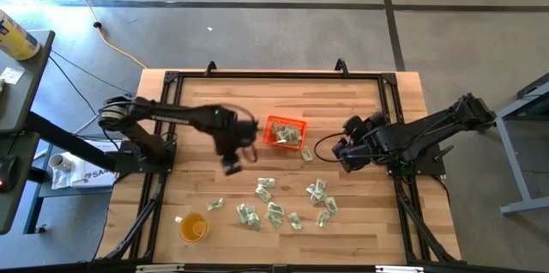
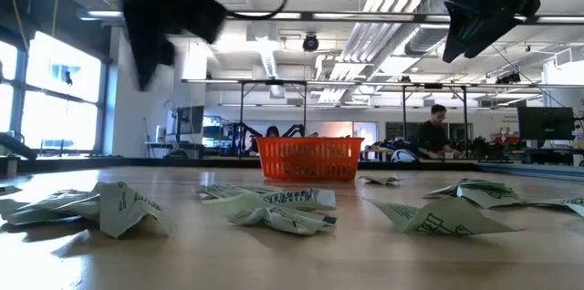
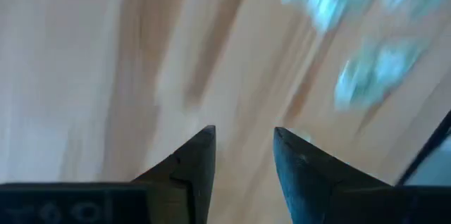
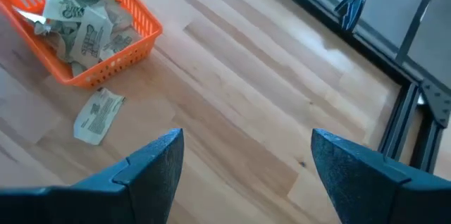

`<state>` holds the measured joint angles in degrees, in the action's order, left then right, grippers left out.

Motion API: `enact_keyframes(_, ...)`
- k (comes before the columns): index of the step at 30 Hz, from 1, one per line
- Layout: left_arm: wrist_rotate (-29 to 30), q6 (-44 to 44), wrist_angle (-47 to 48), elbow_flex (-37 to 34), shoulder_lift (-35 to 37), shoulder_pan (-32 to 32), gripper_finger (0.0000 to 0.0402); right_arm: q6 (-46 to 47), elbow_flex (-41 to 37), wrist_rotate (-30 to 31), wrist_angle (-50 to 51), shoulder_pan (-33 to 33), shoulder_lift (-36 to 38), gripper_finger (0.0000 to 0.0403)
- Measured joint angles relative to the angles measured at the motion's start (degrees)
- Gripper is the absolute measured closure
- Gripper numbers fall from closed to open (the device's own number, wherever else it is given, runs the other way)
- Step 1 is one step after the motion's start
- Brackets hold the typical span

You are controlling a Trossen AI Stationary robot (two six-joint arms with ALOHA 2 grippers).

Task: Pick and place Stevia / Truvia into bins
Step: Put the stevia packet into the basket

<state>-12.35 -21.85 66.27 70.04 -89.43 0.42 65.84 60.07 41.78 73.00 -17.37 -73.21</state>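
The orange bin (image 1: pixel 285 130) stands mid-table with several pale green and white sachets inside, and it shows in the right wrist view (image 4: pixel 91 30) too. One sachet (image 4: pixel 99 115) lies flat on the table beside the bin. Several more sachets (image 1: pixel 283 203) lie scattered toward the near edge. My left gripper (image 1: pixel 233 166) hangs above the table left of the bin, its fingers (image 3: pixel 243 146) a little apart with nothing between them. My right gripper (image 1: pixel 345 154) is open and empty to the right of the bin.
A round translucent yellow-orange cup (image 1: pixel 193 226) stands near the table's near left corner. A black frame (image 1: pixel 283 75) runs round the table's edges. Bare wood lies between the bin and the far edge. People sit far off in the room (image 2: pixel 438 130).
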Motion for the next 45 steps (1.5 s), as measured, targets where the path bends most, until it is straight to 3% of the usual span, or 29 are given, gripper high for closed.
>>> enact_keyframes(4, 0.1, -6.8, 7.0, -0.6, -0.2, -7.2, 0.0222, -0.9, 0.0, 0.7, -0.5, 1.6, 0.0, 0.0102)
enact_keyframes(12, 0.4, -16.3, 2.2, -4.0, -4.2, -19.8, 0.0221, -3.3, 0.0, 2.7, -1.4, 4.0, 0.0, 0.0102)
enact_keyframes(26, 0.5, -30.7, -11.1, -5.1, -11.6, -26.8, 0.0222, -3.8, 0.0, 2.3, -1.4, 4.0, 0.0, 0.0102)
enact_keyframes(35, 2.1, -31.3, -10.6, -5.1, -17.3, -28.3, 0.0222, -4.4, 0.0, 2.2, -1.5, 4.0, 0.0, 0.0102)
enact_keyframes(39, 3.7, -26.4, -10.3, -4.7, -19.0, -28.2, 0.0224, -4.4, 0.0, 2.2, -1.5, 4.0, 0.0, 0.0102)
enact_keyframes(45, 8.0, -15.4, -10.2, -4.8, -19.9, -27.6, 0.0283, -4.4, 0.0, 2.2, -1.5, 4.0, 0.0, 0.0102)
